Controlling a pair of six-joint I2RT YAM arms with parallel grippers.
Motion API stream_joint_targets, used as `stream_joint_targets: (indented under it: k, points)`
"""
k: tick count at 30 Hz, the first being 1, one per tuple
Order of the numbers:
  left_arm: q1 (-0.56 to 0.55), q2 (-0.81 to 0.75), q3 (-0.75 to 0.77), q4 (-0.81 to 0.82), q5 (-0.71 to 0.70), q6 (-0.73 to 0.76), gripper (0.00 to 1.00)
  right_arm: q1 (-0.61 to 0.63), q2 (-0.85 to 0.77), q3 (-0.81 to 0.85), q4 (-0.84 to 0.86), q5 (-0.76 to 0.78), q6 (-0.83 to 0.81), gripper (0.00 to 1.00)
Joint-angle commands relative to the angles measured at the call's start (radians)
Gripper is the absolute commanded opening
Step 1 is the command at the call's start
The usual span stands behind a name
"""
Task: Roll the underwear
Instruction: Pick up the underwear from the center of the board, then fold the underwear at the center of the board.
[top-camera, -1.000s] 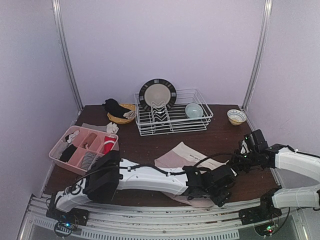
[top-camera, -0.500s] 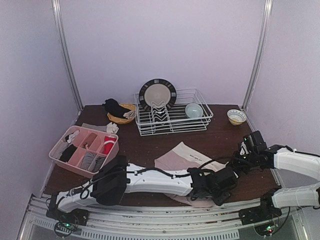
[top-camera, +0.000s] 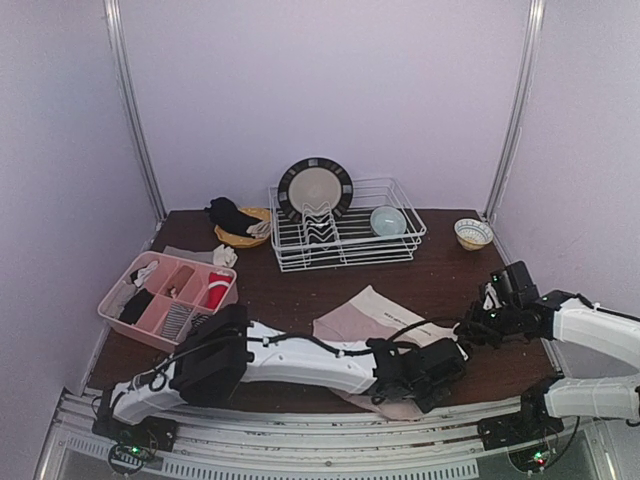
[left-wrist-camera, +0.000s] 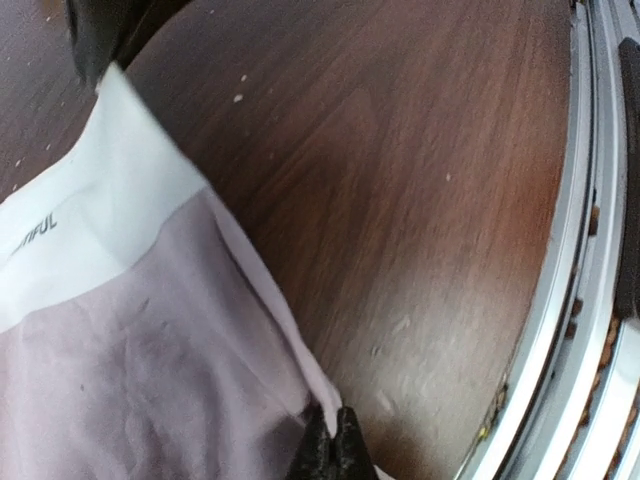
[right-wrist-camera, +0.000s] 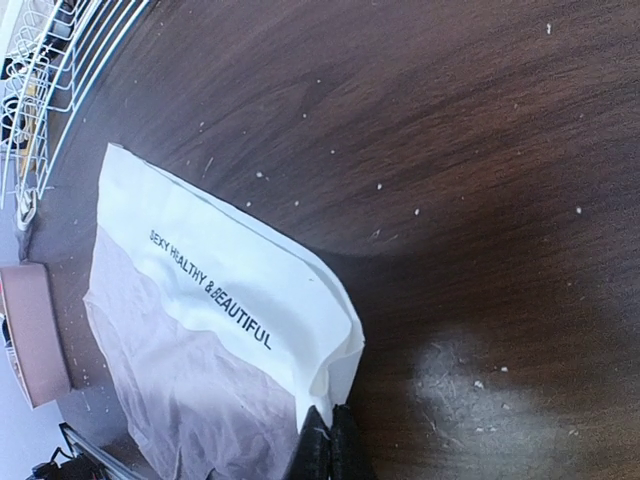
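Observation:
The underwear is pale lilac with a white printed waistband and lies flat on the dark wooden table. My left gripper reaches across to the cloth's near right edge, where its jaws are shut on the thin lilac hem. In the top view it sits at the front of the cloth. My right gripper is shut on the waistband's right corner, which is lifted slightly off the wood. It shows in the top view just right of the cloth.
A white dish rack with a plate and a bowl stands at the back. A small bowl sits at the back right. A pink divided tray is at the left, behind it a yellow basket. The metal front rail runs close by.
My left gripper has gone from open to shut on the underwear's hem and drawn slightly left. The right gripper stays shut on the waistband corner.

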Motion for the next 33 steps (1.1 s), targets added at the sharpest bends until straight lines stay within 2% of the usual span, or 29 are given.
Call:
stream_joint_targets:
  k: [1, 8, 13, 26, 33]
  points:
    - [-0.003, -0.2, -0.153, 0.105, -0.006, 0.017, 0.0, 0.003, -0.092, 0.0, -0.098, 0.015, -0.016, 0.0]
    - [0.025, -0.362, -0.308, 0.079, 0.163, -0.021, 0.0, 0.005, -0.146, 0.048, -0.149, 0.012, 0.031, 0.0]
    - [0.067, -0.483, -0.475, 0.129, 0.253, -0.068, 0.0, 0.007, -0.127, 0.098, -0.126, -0.004, 0.077, 0.0]
    - [0.198, -0.618, -0.66, 0.202, 0.411, -0.105, 0.0, 0.087, 0.076, 0.23, -0.005, 0.054, 0.151, 0.0]
    - [0.263, -0.676, -0.739, 0.191, 0.419, -0.103, 0.0, 0.147, 0.234, 0.321, 0.077, 0.113, 0.202, 0.0]
